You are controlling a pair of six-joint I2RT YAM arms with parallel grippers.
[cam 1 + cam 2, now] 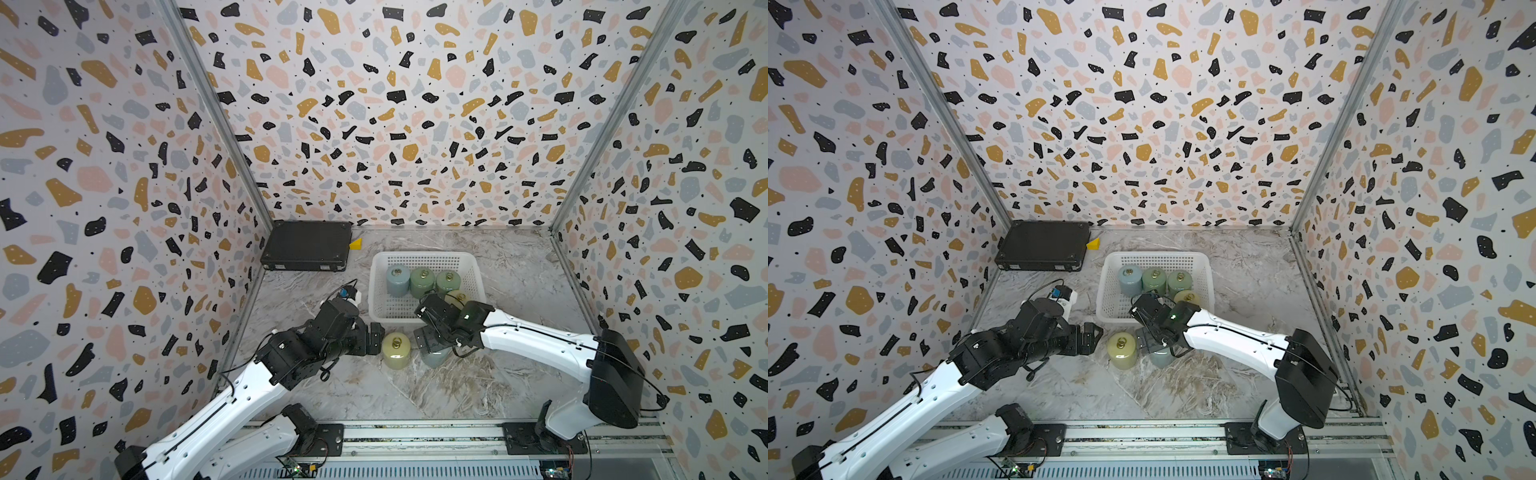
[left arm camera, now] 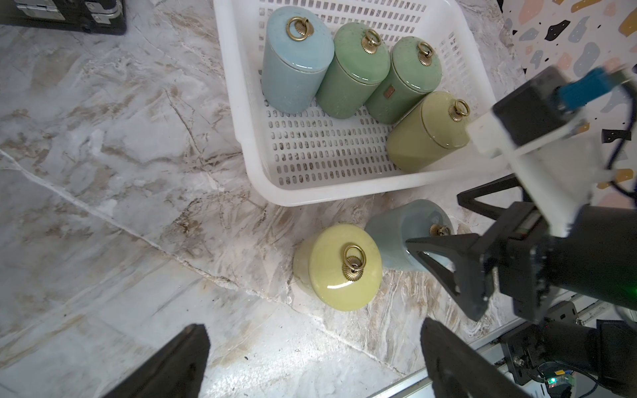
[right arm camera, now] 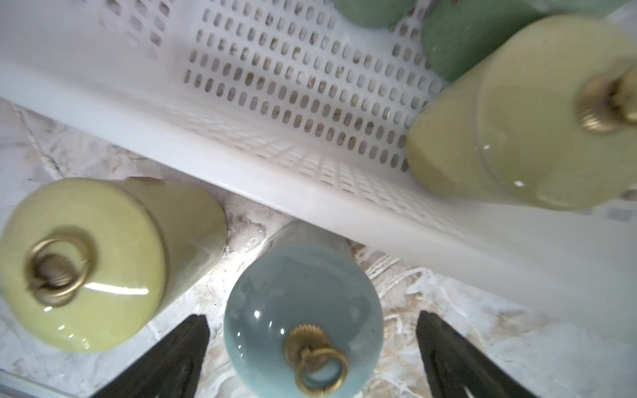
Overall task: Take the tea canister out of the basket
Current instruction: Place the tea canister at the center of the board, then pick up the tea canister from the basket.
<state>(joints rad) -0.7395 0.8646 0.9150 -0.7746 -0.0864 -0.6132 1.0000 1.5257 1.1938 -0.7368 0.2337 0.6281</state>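
Observation:
The white basket (image 1: 419,255) holds several upright tea canisters: a blue one (image 1: 397,280), two green ones (image 1: 422,282) and a yellow-green one (image 2: 427,134). In front of the basket, a yellow canister (image 1: 396,350) and a blue canister (image 3: 300,293) stand on the table. My right gripper (image 3: 312,315) is open and straddles the blue one's lid, with a gap on each side. To the left of the yellow canister, my left gripper (image 2: 314,324) hangs open and holds nothing.
A flat black case (image 1: 307,245) lies in the back left corner with a small yellow wedge (image 1: 356,244) beside it. Patterned walls close in three sides. A metal rail (image 1: 415,436) runs along the front edge of the marble table.

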